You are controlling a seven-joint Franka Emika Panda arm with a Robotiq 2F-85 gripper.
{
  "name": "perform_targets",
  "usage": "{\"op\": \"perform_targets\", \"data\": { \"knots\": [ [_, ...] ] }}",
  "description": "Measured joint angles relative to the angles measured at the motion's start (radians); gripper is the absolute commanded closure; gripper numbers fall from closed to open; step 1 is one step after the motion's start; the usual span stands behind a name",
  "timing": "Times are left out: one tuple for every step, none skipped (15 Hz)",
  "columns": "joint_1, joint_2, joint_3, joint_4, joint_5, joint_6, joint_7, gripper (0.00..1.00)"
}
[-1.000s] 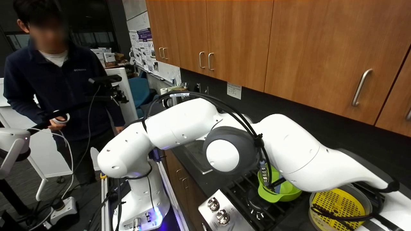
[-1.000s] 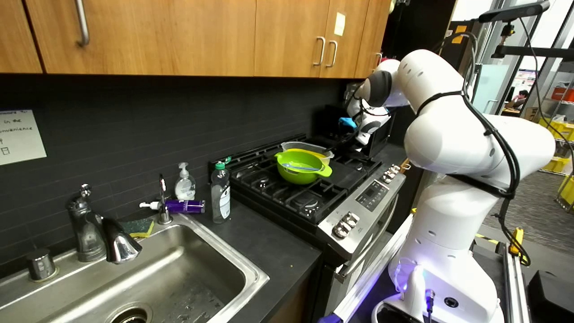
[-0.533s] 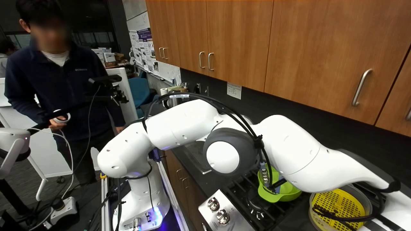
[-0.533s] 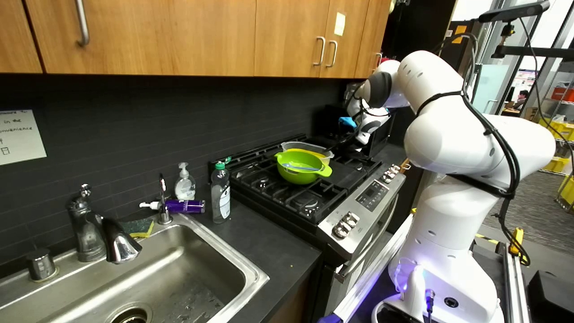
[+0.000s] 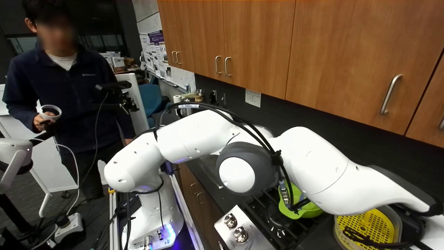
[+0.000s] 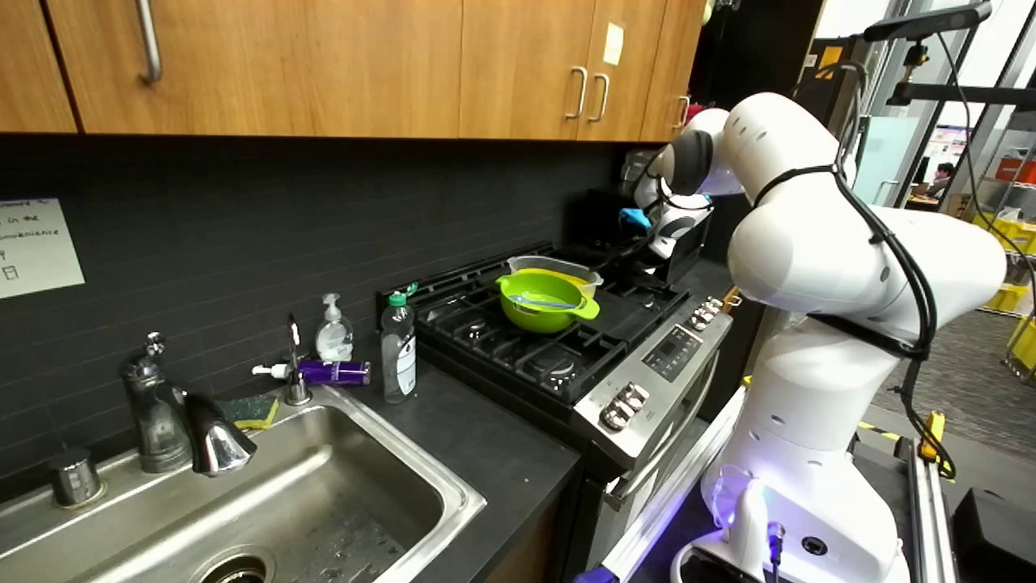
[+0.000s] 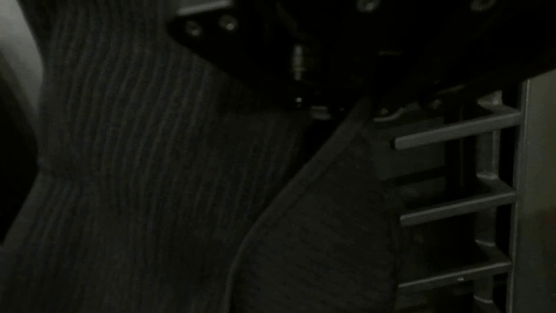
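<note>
1. A black-topped stove (image 6: 664,389) adjoins the counter (image 6: 502,445) beneath wooden cabinets (image 6: 324,65).
2. The end effector (image 7: 358,111) is clamped on a dark ribbed cloth (image 7: 165,187).
3. In the wrist view the cloth spreads left of metal bars (image 7: 456,208), ribs running top to bottom, one edge slanting up to the grip; cropped, its long axis is unclear.

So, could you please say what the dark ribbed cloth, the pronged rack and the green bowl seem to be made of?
Dark ribbed cloth: matte fabric, perhaps cotton, judging by its soft drape and hemmed edge.
Pronged rack: probably satin metal, given dull highlights along its thin bars.
Green bowl: likely plastic, smooth with slight sheen, given its even, bright colour.
</note>
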Motion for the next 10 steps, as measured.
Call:
{"op": "perform_targets", "data": {
  "knots": [
    [-0.017, -0.001, 0.005, 0.004, 0.005, 0.003, 0.000, 0.99],
    [-0.033, -0.002, 0.007, 0.005, 0.021, 0.005, -0.004, 0.99],
    [-0.048, -0.004, 0.008, 0.005, 0.043, 0.008, -0.013, 0.99],
    [-0.062, -0.006, 0.008, 0.006, 0.063, 0.010, -0.022, 0.99],
    [-0.073, -0.008, 0.008, 0.005, 0.082, 0.012, -0.032, 0.99],
    [-0.083, -0.010, 0.008, 0.005, 0.097, 0.015, -0.040, 0.99],
    [-0.090, -0.012, 0.009, 0.005, 0.111, 0.019, -0.045, 0.99],
    [-0.095, -0.014, 0.009, 0.005, 0.122, 0.022, -0.051, 0.99],
    [-0.099, -0.016, 0.009, 0.005, 0.132, 0.025, -0.056, 0.99],
    [-0.101, -0.018, 0.009, 0.004, 0.140, 0.031, -0.059, 0.99]
  ]
}}
